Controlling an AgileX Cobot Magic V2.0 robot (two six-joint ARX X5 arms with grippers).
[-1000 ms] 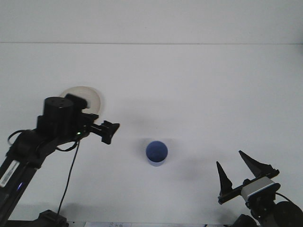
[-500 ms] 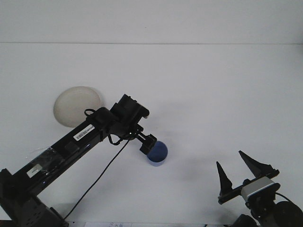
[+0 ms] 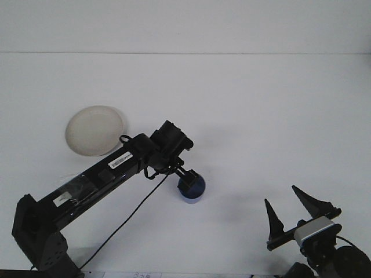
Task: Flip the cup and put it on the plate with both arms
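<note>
Blue plastic cup [image 3: 193, 191] stands on the white table [image 3: 261, 116], your landmark. Your left gripper [image 3: 186, 180] sits right on the cup's far-left rim, reaching down over it, presumably to take the wall for the flip; you cannot tell how its jaws stand. The round cream plate [image 3: 94, 130] waits well up-left of the cup. Your right gripper [image 3: 290, 212], jaws spread, idles well down-right, free to receive a handover.

The left arm [image 3: 110, 174] is stretched out diagonally from the lower left toward the middle, and its gripper [image 3: 188, 179] points downward. The right gripper [image 3: 293, 207] stays low at the lower right, its jaws spread wide apart and pointing upward.
</note>
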